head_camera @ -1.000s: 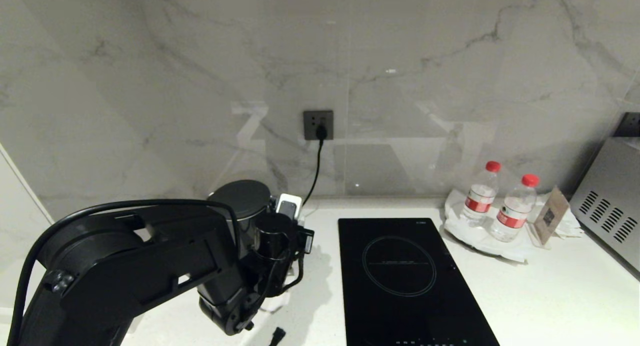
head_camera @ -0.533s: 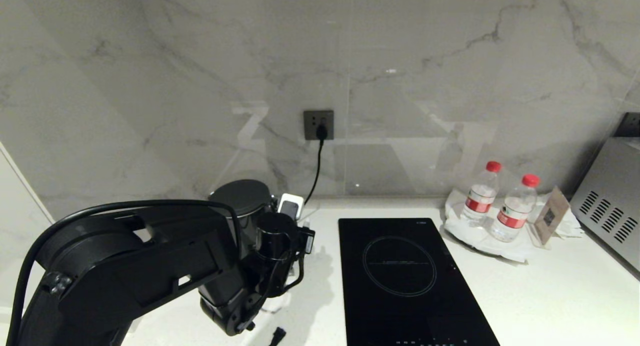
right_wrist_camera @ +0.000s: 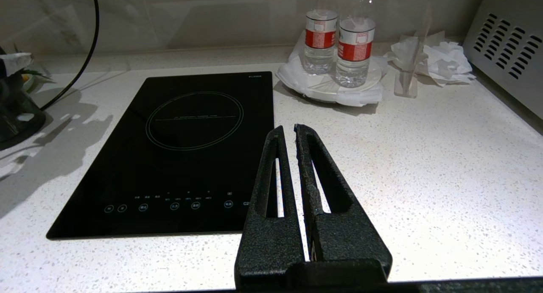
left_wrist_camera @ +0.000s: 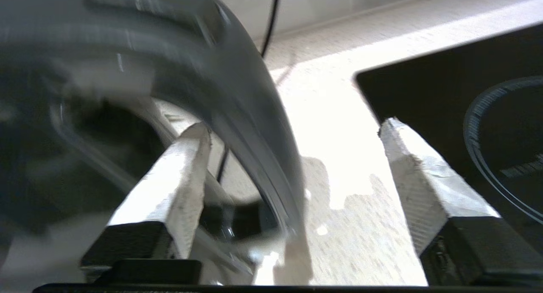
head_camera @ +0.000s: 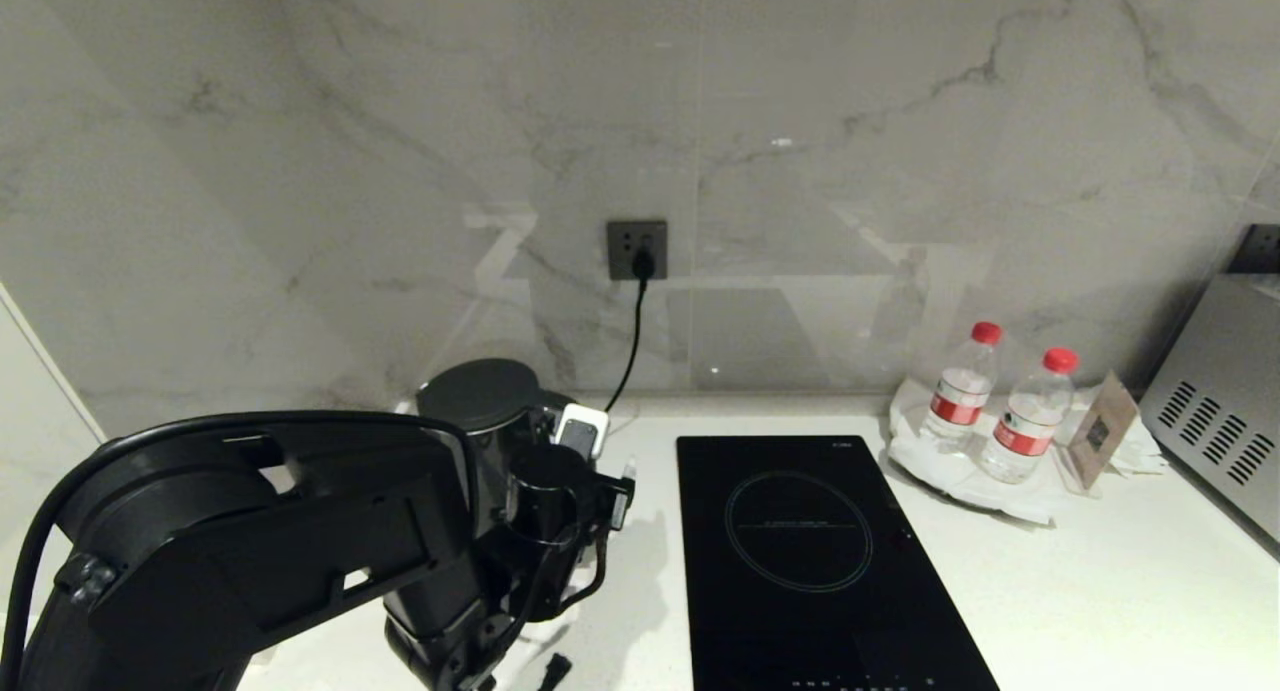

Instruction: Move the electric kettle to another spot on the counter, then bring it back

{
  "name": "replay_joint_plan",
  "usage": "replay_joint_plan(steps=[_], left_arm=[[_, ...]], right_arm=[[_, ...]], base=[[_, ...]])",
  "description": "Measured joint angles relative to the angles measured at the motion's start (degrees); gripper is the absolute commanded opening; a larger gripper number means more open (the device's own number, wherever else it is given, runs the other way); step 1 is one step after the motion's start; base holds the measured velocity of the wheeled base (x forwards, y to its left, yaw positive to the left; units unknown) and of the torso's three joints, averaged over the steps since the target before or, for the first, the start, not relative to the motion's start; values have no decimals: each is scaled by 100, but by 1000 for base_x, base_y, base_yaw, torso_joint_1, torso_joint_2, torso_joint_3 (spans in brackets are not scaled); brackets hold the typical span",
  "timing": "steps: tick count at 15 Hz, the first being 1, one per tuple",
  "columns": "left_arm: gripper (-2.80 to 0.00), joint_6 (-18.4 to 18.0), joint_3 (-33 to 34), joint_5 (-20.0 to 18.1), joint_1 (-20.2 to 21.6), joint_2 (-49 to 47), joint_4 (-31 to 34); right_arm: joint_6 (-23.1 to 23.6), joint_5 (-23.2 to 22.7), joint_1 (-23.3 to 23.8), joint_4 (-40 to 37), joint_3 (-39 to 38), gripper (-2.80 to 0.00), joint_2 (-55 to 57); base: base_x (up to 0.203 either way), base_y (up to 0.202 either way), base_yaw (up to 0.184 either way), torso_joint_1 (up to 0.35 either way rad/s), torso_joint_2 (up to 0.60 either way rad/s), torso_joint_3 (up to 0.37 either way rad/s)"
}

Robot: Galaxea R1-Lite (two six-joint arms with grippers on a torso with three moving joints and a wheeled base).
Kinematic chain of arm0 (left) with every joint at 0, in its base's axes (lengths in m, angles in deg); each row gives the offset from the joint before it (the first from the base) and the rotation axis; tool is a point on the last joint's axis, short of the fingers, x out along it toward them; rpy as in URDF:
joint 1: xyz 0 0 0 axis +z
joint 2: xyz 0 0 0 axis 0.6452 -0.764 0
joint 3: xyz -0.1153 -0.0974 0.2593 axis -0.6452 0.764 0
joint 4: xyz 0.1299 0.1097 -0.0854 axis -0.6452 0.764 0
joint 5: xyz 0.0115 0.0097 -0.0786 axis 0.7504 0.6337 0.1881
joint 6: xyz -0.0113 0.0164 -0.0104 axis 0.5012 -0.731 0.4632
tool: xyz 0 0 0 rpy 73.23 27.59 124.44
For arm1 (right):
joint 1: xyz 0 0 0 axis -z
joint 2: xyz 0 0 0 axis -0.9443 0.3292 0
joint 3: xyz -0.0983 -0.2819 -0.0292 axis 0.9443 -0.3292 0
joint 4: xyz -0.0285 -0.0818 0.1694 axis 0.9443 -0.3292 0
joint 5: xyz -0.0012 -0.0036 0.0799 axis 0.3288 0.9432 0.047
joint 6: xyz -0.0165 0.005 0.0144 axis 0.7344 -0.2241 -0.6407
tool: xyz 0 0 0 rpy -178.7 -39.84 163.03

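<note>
Electric kettle upright at back-left of tabletop, near wall, left of induction hob. Loop handle between fingers of left gripper, not clamped: jaws wide apart, one fingertip inside loop, other clear on hob side. Reads as release, or approach for grasp; which leg of move cannot be told. Right gripper parked over front of tabletop, fingers together, empty.
</note>
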Motion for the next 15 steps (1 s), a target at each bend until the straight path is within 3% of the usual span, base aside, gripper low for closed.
replay_joint_plan(steps=[5, 9, 15], left_arm=[[0, 9, 906, -6, -39, 118, -843], [0, 44, 1613, -31, -119, 244, -965], [0, 639, 2387, -98, -365, 734, -966]], right_arm=[[0, -4, 0, 1, 0, -280, 0], [0, -4, 0, 2, 0, -280, 0], [0, -2, 0, -1, 0, -280, 0]], base=[[0, 0, 0, 0, 0, 0], [0, 0, 0, 0, 0, 0], [0, 0, 0, 0, 0, 0]])
